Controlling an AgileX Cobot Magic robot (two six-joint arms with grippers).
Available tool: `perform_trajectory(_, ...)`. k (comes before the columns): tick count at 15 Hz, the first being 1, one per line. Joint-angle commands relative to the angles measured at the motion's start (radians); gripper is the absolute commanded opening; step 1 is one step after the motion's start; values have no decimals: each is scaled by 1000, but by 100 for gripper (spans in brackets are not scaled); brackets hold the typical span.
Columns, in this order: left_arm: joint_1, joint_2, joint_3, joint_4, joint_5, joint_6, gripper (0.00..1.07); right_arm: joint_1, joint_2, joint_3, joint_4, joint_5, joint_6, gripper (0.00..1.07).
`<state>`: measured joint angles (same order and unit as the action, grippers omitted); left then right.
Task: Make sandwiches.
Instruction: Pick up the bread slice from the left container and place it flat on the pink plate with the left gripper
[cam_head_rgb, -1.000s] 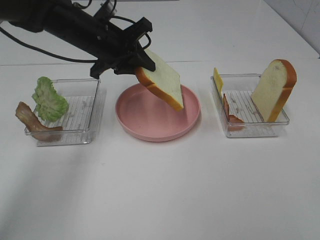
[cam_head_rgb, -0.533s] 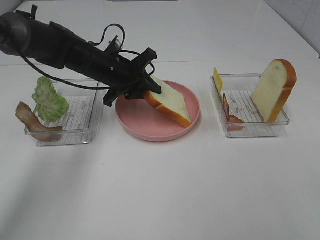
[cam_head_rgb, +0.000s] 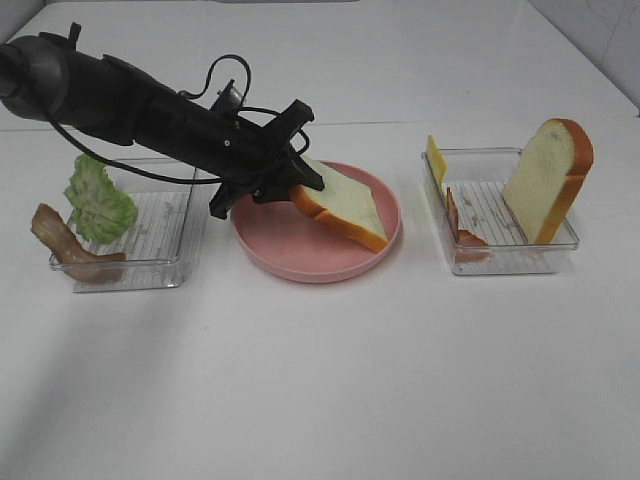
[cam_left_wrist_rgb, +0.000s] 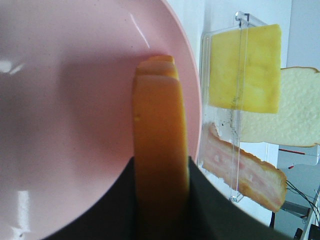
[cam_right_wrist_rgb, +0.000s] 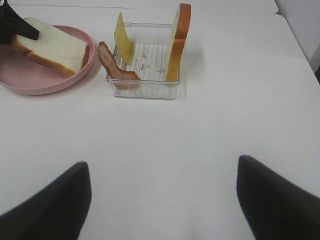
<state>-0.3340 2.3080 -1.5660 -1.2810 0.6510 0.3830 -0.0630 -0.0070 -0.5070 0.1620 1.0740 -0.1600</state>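
White table is filling nearly the whole high view; a pale wall is showing past its far right corner. The left gripper is pinching one bread slice by the crust, with the slice tilting and its lower end down on the pink plate. The right gripper is hovering over bare table, spread wide and holding nothing. A second bread slice is leaning in the right tray with cheese and bacon. Lettuce is sitting in the left tray.
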Motion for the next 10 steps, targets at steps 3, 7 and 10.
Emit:
perform_trajectory(3,-3,-14,-2,28,-4,17,40,-6,-13,1,4,-7,-6,76)
perform_trajectory(7,-3,-45,-33,172,-1,34,80,-6,-13,1,4,-7,-6,76)
perform_trajectory(10,-3,-45,-64,237,40,3,85,-6,-13,1,4,-7,-6,76)
